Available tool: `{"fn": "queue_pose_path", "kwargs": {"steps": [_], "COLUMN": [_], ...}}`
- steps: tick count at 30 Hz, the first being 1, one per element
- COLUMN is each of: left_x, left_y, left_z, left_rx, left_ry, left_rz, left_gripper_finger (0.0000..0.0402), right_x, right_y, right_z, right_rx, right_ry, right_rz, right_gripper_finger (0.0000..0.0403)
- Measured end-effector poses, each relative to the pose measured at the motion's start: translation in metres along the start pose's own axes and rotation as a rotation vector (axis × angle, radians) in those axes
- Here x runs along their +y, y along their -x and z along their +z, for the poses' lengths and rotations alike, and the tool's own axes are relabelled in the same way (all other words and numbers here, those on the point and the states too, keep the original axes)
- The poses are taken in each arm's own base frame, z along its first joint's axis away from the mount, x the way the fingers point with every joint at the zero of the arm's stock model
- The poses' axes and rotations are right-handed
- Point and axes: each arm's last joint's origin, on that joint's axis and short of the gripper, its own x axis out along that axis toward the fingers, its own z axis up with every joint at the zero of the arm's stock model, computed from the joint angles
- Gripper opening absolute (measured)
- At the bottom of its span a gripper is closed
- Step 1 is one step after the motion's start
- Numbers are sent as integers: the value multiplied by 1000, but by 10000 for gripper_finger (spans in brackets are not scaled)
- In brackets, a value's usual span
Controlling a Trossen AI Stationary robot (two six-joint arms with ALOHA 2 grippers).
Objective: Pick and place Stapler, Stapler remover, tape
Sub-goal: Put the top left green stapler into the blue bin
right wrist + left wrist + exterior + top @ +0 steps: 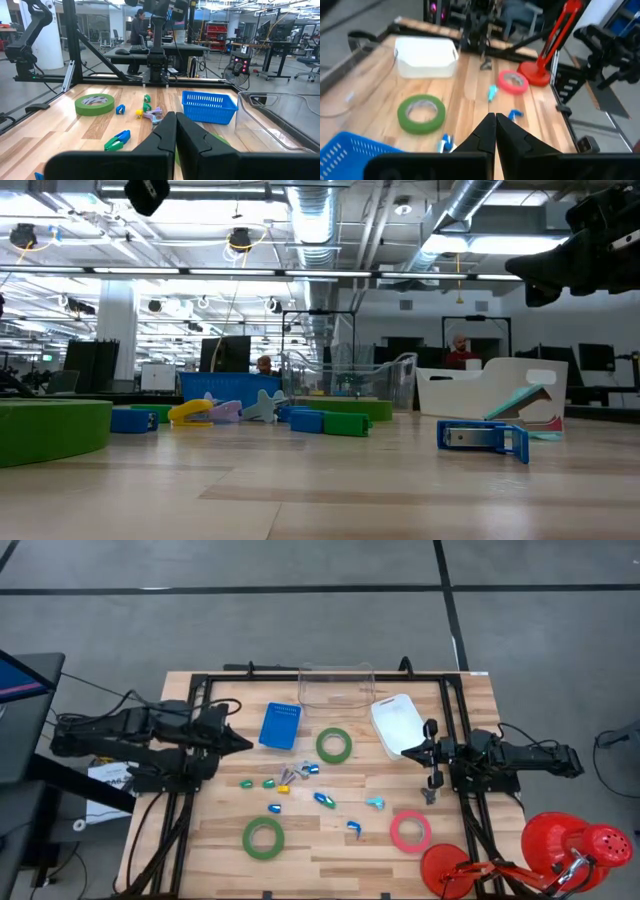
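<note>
Wooden table (330, 850) from above: left gripper (245, 743) fingers together, empty, blue basket (281, 725) just ahead; right gripper (408, 753) fingers together, empty, beside white tray (397, 720); green tape (334, 745) between them, second green tape (263, 837) and pink tape (410, 831) nearer the front edge; low view: blue stapler (484, 438) lying flat; left wrist: closed fingertips (487, 131), green tape ahead; right wrist: closed fingertips (167, 130), basket beyond.

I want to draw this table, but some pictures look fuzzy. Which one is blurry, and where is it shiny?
Left wrist view: blurry all over, the pinkish-red tape and white bin soft-edged. Low view: the near green tape is out of focus and ceiling lights glare brightly. Right wrist view: sharp, with light shining off the clear bin.
</note>
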Motion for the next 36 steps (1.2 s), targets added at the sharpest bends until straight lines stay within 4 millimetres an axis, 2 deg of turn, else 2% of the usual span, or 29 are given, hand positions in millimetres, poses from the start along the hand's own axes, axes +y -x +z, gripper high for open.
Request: {"fn": "queue_pose_path", "kwargs": {"steps": [12, 21, 27, 36], "left_x": [-5, -4, -3, -3], "left_y": [0, -12, -20, -20], "left_z": [22, 14, 13, 13], "left_rx": [334, 520, 548, 547], "left_ry": [2, 2, 2, 13], "left_rz": [78, 123, 130, 133], "left_gripper_finger": [3, 3, 3, 3], "right_x": [0, 0, 0, 0], "right_y": [0, 0, 0, 0], "right_z": [0, 0, 0, 0], "right_rx": [-1, -1, 0, 0], "right_ry": [0, 0, 0, 0], "right_rz": [0, 0, 0, 0], "right_gripper_finger": [1, 1, 1, 1]}}
